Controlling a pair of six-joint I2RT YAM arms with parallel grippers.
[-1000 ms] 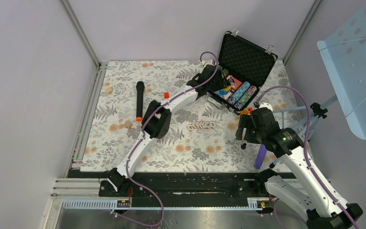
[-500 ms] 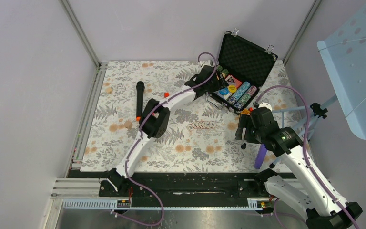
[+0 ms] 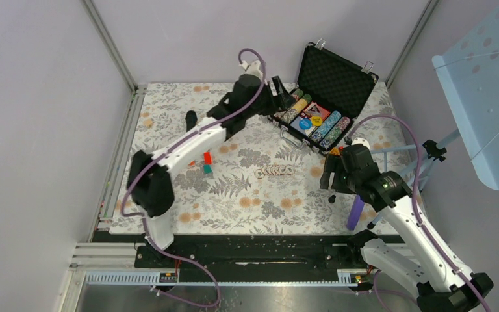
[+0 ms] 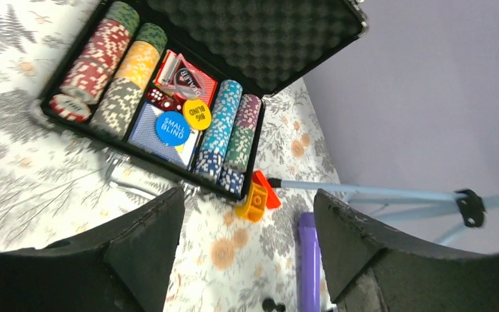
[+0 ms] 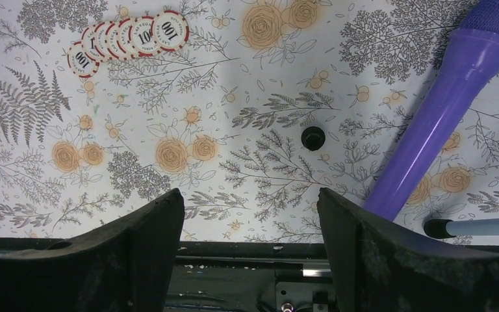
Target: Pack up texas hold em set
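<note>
The black foam-lined briefcase (image 3: 338, 75) lies open at the table's back right. It holds rows of striped chips (image 4: 114, 62), a card deck (image 4: 153, 130), a blue button (image 4: 171, 128) and a yellow button (image 4: 197, 114). A short row of red-and-white chips (image 3: 274, 171) lies loose on the cloth in front of it, also in the right wrist view as chips (image 5: 127, 36). My left gripper (image 3: 281, 91) hangs open and empty just left of the case's near corner. My right gripper (image 3: 329, 181) is open and empty above the cloth, right of the loose chips.
A black microphone (image 3: 190, 117) lies at the back left, partly behind my left arm. Small red (image 3: 206, 158) and teal (image 3: 206, 169) blocks sit mid-table. Orange and red blocks (image 4: 256, 198) touch the case's right corner. A purple microphone (image 5: 442, 117) and a small black knob (image 5: 312, 138) lie near my right gripper.
My left arm has lifted off the case and swung back to the left, its jaws opening wider. The red and teal blocks now show. The right arm has not moved.
</note>
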